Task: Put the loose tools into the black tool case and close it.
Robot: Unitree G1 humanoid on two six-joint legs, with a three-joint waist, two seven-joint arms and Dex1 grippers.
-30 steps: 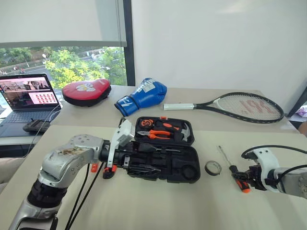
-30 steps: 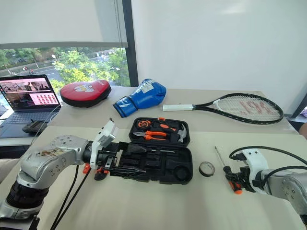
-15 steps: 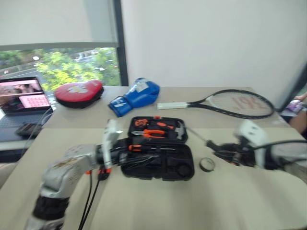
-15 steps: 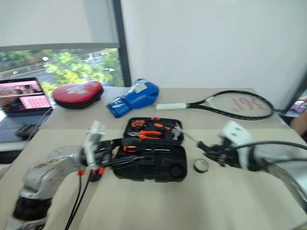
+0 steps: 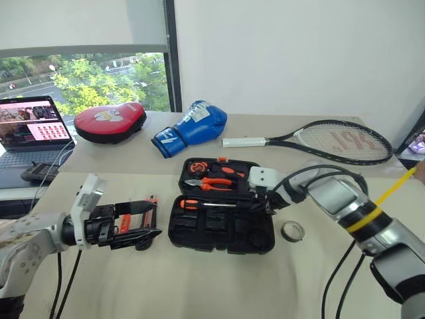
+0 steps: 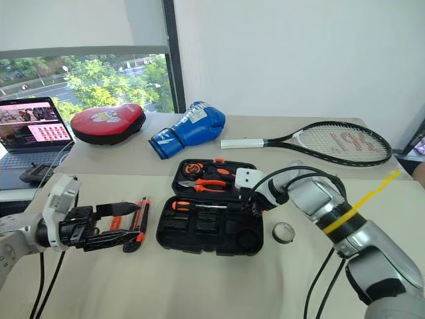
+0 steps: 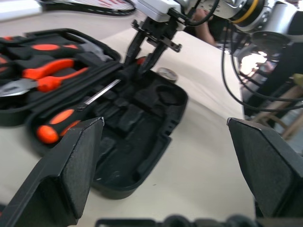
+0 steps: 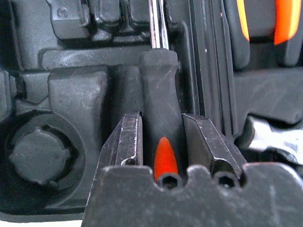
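The black tool case (image 5: 219, 229) lies open mid-table, with one orange-handled screwdriver (image 5: 198, 205) resting in a slot. Over the case's right end, my right gripper (image 5: 267, 199) is shut on a second screwdriver (image 8: 158, 118) by its black-and-orange handle, pressing it into a moulded slot. My left gripper (image 5: 154, 220) stands open left of the case, low over the table, its fingers (image 7: 66, 165) wide apart. The orange-black utility knife (image 6: 140, 218) lies on the table beside those fingers. A dark tape roll (image 5: 292, 230) sits just right of the case.
Orange pliers (image 5: 211, 184) and a hammer fill the case's lid. At the back lie a tennis racket (image 5: 332, 141), a blue boxing glove (image 5: 192, 127) and a red pad (image 5: 109, 121). A laptop (image 5: 30, 129) stands far left. Cables trail from both arms.
My right gripper lifted the screwdriver off the table at the right and carried it left into the case. My left arm drew back left, away from the case, to beside the knife.
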